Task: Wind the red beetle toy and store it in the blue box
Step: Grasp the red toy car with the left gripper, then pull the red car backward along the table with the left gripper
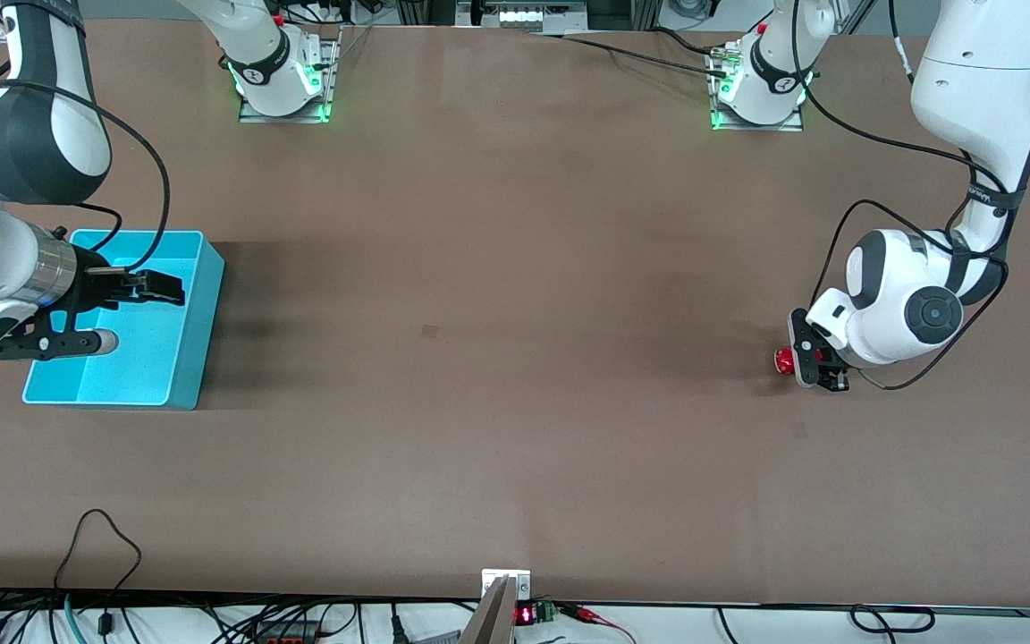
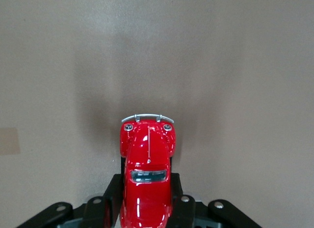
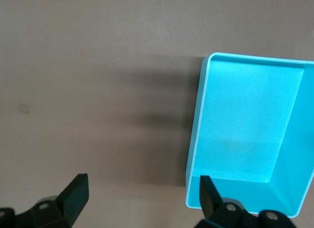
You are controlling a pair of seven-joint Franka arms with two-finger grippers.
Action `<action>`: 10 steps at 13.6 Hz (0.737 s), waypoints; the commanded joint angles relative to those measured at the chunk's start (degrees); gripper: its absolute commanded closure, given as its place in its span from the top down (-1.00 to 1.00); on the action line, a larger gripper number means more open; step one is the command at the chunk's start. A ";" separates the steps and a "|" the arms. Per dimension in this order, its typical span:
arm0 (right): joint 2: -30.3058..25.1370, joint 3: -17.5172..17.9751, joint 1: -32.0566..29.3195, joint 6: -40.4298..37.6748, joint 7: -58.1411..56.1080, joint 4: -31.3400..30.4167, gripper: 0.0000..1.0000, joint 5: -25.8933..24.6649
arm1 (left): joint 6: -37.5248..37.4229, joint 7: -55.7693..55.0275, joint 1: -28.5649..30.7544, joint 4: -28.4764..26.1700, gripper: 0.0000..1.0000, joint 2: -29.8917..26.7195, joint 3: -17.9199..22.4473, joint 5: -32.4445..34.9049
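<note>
The red beetle toy (image 1: 784, 360) is near the left arm's end of the table, low at the table top. My left gripper (image 1: 812, 362) is shut on its sides. In the left wrist view the toy (image 2: 147, 159) sticks out nose first from between the black fingers (image 2: 182, 198) of the left gripper (image 2: 147, 201). I cannot tell whether its wheels touch the table. The blue box (image 1: 189, 313) stands at the right arm's end and holds nothing. My right gripper (image 1: 132, 315) hangs open over it. In the right wrist view the right gripper (image 3: 142, 196) is open and empty beside the box (image 3: 245, 134).
The brown table (image 1: 515, 402) stretches between toy and box, with a small dark mark (image 1: 430, 331) on it. The arm bases (image 1: 282, 80) stand along the edge farthest from the front camera. Cables (image 1: 104, 555) lie at the nearest edge.
</note>
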 commanded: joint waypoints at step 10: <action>-0.31 -0.01 0.14 -1.05 -0.03 0.37 1.00 0.24 | 0.90 17.62 12.00 5.29 -0.62 5.63 -0.22 0.72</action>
